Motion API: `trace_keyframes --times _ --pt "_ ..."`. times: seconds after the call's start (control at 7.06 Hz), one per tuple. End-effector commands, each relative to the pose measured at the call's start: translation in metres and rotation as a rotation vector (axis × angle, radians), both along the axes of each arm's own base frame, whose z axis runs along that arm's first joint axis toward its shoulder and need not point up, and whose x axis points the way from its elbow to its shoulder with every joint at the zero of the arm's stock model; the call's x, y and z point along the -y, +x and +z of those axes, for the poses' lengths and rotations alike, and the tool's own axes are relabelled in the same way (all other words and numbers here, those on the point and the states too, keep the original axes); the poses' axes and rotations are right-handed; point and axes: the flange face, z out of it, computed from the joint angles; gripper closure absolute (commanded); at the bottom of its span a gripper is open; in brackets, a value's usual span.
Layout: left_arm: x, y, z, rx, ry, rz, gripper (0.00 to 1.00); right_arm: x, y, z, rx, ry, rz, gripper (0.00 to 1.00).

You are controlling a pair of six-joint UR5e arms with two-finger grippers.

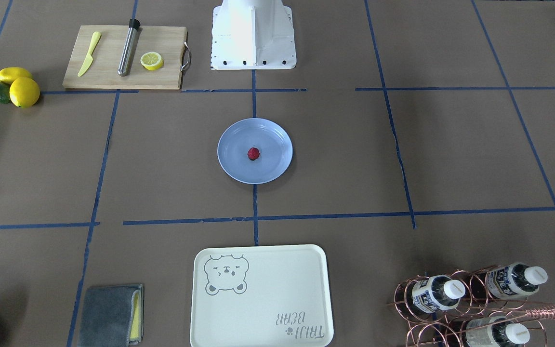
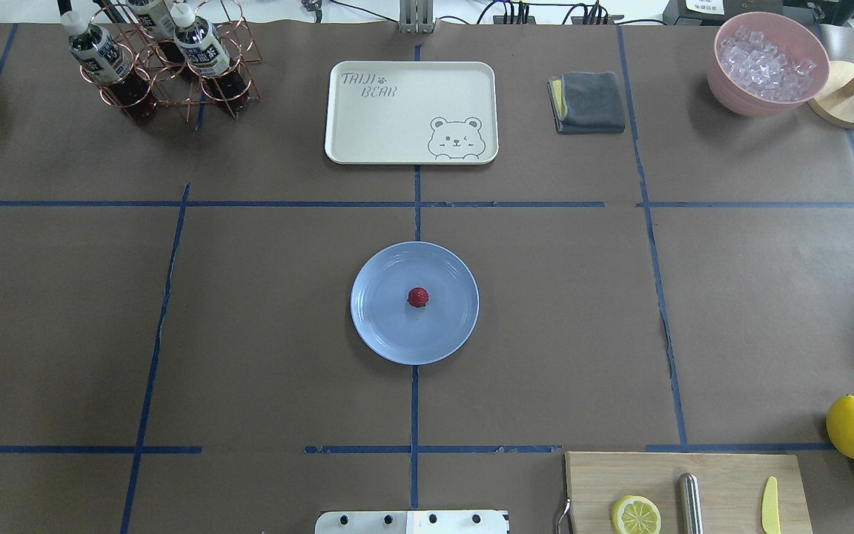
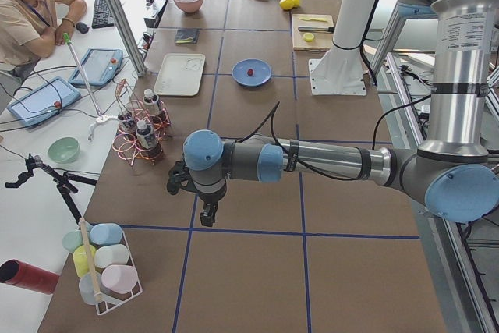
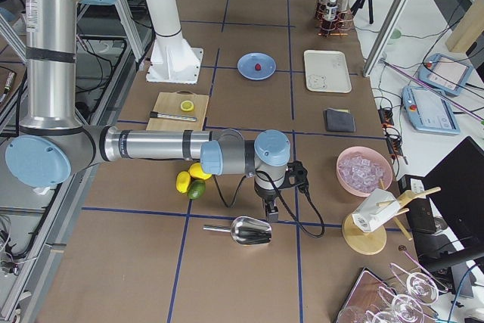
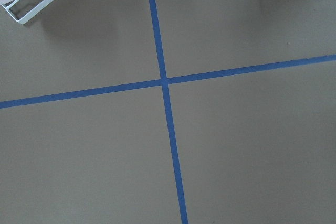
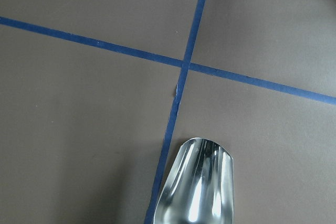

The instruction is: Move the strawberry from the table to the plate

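The tiny dark-red strawberry [image 2: 418, 297] on the round light-blue plastic plate [image 2: 376, 330] looked squishy, needing a soft side pinch; I couldn't tell if the left gripper [image 3: 207, 214] or right gripper [image 4: 270, 213] was open.

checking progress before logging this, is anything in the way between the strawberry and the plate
Nothing visible is in the way. The strawberry already lies on the plate, near its middle, and nothing else sits on the plate.

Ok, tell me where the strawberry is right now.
In the overhead view the strawberry lies at the middle of the light-blue plate, mid-table, between the bear tray and the robot's base.
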Motion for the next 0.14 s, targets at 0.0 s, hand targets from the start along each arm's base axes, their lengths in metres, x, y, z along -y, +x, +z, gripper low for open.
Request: trace_keyframes --times 0.0 --pt "-0.0005 0.0001 0.0010 0.000 -0.002 0.000 0.00 0.0002 0.0000 -0.0018 0.001 0.003 0.001 0.00"
